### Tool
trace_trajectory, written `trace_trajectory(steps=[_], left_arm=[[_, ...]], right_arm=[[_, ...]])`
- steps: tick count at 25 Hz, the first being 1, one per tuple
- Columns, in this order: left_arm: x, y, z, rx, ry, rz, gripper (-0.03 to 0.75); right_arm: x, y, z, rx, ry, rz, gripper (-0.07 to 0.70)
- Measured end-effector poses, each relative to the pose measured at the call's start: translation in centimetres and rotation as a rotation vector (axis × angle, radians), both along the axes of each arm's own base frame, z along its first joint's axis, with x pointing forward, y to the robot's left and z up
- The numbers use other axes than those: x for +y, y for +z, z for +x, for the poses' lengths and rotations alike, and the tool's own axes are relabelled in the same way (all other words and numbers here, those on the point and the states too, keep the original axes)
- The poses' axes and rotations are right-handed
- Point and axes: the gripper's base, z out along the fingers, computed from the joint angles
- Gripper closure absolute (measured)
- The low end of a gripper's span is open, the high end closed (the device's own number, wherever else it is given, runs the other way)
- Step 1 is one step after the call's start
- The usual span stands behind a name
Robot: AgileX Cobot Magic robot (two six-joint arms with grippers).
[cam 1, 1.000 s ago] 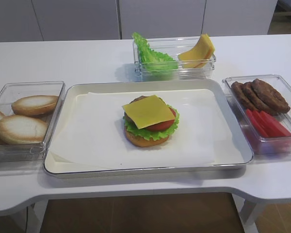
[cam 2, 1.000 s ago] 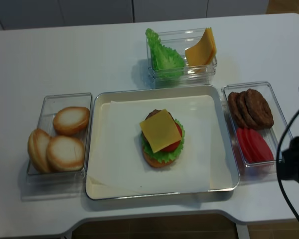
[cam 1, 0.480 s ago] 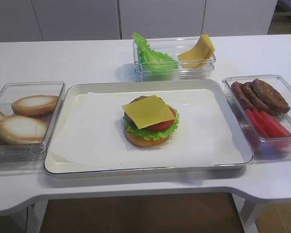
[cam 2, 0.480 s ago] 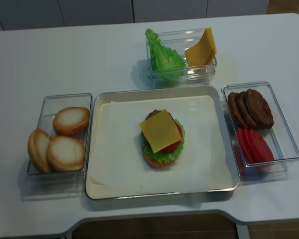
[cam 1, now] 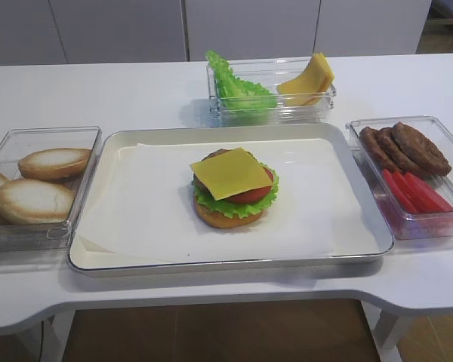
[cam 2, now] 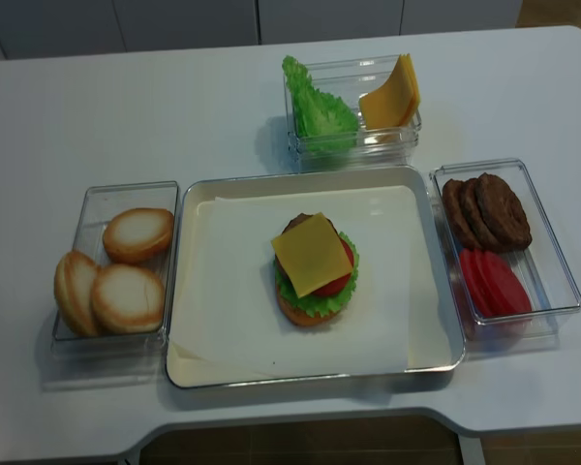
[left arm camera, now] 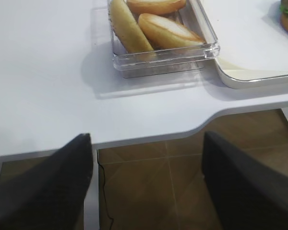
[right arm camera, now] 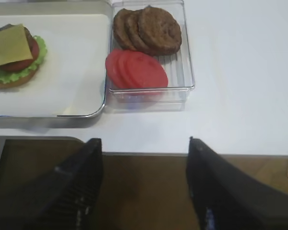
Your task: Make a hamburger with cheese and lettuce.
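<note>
Hamburger (cam 1: 232, 192): centre of tray (cam 1: 121, 143), cheese (cam 1: 231, 173) topmost, lettuce (cam 1: 234, 205) frilling beneath; buns (cam 1: 54, 162) at nine o'clock for capping. My right end effector (right arm camera: 144, 191) spread, empty, off the table (cam 1: 98, 90).

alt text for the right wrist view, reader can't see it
An open-faced hamburger topped with a cheese slice sits on a white tray. Beside it, a clear bin holds patties and tomato slices.

Bun halves (cam 1: 41, 185), patties (cam 1: 405, 147), tomato slices (cam 1: 417, 192) in clear bins.
</note>
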Motion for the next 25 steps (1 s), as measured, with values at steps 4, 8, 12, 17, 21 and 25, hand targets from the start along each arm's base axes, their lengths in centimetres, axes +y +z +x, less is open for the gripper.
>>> trace_trajectory(steps=[4,8,12,17,21,25], left_arm=[[0.0,0.0,0.0,0.000,0.000,0.000,0.188],[0.0,0.0,0.0,0.000,0.000,0.000,0.188],[0.0,0.0,0.0,0.000,0.000,0.000,0.188],[0.0,0.0,0.0,0.000,0.000,0.000,0.188],[0.0,0.0,0.0,0.000,0.000,0.000,0.188],[0.0,0.0,0.0,0.000,0.000,0.000,0.188]], right_arm=[[0.1,0.1,-2.1,-0.079,0.014,0.024,0.213],[0.0,0.1,-4.1,-0.156,0.015,0.027,0.213],[-0.1,-0.1,-5.9,-0.227,0.016,0.031,0.213],[-0.2,-0.4,-7.6,-0.300,0.021,0.028,0.213],[-0.3,-1.6,-8.1,-0.315,0.040,-0.002,0.213],[-0.2,-3.9,-7.1,-0.244,0.046,-0.012,0.213]])
